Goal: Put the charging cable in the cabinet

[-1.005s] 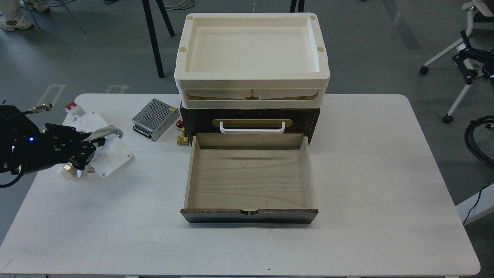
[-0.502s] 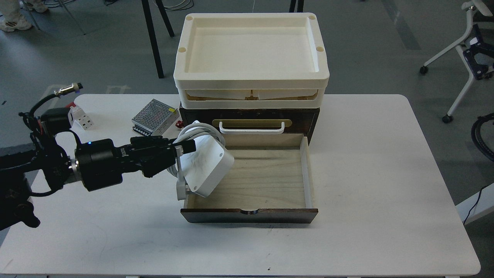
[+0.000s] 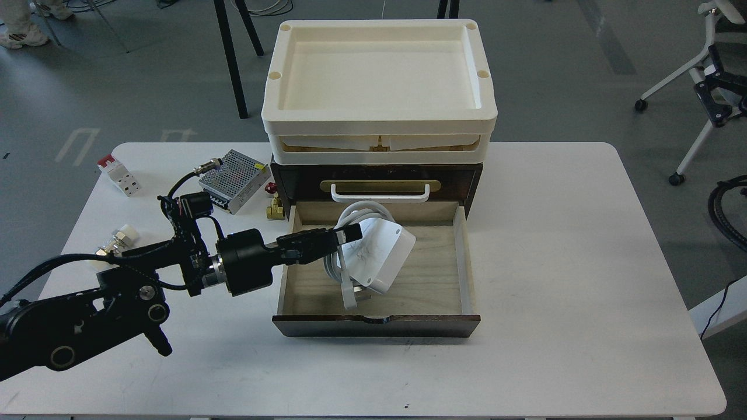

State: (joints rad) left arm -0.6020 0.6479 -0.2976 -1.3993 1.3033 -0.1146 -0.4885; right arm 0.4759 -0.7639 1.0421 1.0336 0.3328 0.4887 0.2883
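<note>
My left gripper [image 3: 344, 234], clamped on the charging cable [image 3: 373, 254], has carried it from the table's left side to above the cabinet [image 3: 376, 318] drawer. Release comes next, I judge.

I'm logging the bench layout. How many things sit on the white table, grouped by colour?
White or cream: 4 - charging cable, tray stack, red-topped block, small capped fitting
Silver: 1 - power supply box
Dark brown: 1 - cabinet
Brass: 1 - valve
Total: 7
</note>
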